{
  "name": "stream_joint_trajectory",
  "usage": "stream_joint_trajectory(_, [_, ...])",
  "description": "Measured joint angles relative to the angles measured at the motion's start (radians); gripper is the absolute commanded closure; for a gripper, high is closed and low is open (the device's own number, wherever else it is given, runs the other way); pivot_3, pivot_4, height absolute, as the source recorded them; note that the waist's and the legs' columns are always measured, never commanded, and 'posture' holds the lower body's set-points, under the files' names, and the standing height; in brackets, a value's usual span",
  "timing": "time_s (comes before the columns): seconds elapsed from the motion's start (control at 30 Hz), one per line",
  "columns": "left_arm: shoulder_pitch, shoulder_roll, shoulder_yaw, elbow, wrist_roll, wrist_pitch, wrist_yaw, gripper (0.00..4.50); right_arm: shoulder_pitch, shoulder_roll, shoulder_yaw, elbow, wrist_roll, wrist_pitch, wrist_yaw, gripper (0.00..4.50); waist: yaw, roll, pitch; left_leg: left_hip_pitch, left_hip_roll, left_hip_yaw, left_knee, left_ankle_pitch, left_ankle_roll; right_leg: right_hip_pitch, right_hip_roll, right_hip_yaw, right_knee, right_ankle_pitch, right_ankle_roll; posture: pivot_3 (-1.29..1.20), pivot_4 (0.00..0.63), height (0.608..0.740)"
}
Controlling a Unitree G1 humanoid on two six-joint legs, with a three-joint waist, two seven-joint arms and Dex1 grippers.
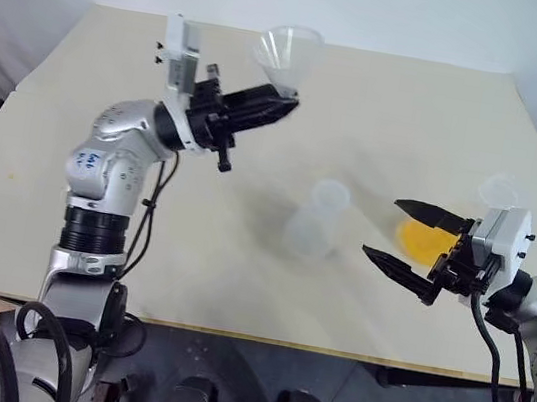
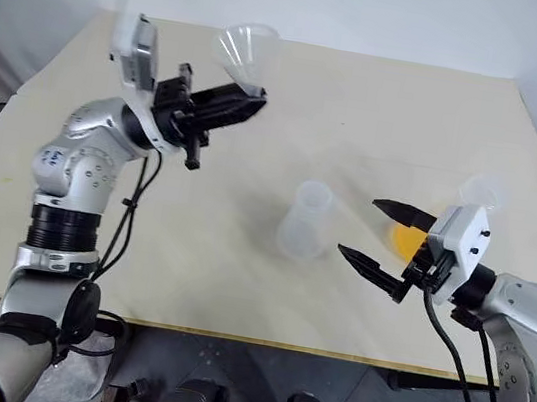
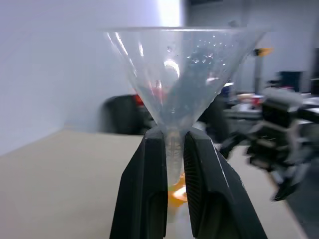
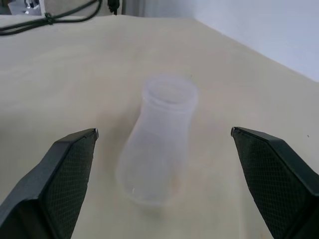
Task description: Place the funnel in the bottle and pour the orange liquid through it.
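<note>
Here the left gripper (image 1: 281, 103) was raised above the far left part of the table (image 1: 77, 132), its two fingers clenched on the thin spout of the funnel (image 1: 288, 54), which stood upright with its wide cone uppermost. The bottle (image 1: 314, 220) stood upright and free near the middle of the table, mouth open, well apart from the funnel. The right gripper (image 1: 407, 236) hovered to the bottle's right, jaws spread wide and gripping nothing, fingers aimed at the bottle. The orange liquid (image 1: 420, 240) lay as a shallow pool in a clear vessel behind the right gripper's fingers.
</note>
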State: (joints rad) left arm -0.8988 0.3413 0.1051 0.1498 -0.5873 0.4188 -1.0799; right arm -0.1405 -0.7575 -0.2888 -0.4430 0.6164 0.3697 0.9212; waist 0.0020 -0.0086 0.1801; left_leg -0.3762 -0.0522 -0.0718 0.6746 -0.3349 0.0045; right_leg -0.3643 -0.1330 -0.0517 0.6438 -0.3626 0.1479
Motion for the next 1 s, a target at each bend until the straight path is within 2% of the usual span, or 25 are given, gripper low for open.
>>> stream_joint_trajectory(0.3, [-0.02,-0.069,-0.12,0.128,0.045,-0.078,-0.109,4.34,0.012,0.018,0.003,-0.023,0.009,0.035,-0.063,0.0,-0.001,0.0,0.0,0.0,0.0,0.0,0.001,0.0,0.0,0.001,0.001,0.0,0.0,0.0,0.0,0.0,0.15,0.74])
stream_joint_trajectory(0.63, [-0.102,-0.136,-0.146,0.298,0.111,-0.148,-0.136,4.34,0.02,0.022,0.008,-0.095,0.05,0.09,-0.119,0.0,0.003,0.0,0.0,0.0,0.0,0.0,0.002,0.0,0.0,0.001,0.001,0.0,0.0,0.0,0.0,0.0,0.15,0.74])
stream_joint_trajectory(1.0, [-0.105,-0.148,-0.185,0.327,0.16,-0.123,-0.136,4.34,0.035,0.022,0.008,-0.109,0.056,0.092,-0.139,0.0,0.003,0.0,0.0,0.0,0.0,0.0,0.002,0.0,0.0,0.001,0.001,0.0,0.0,0.0,0.0,0.0,0.15,0.74])
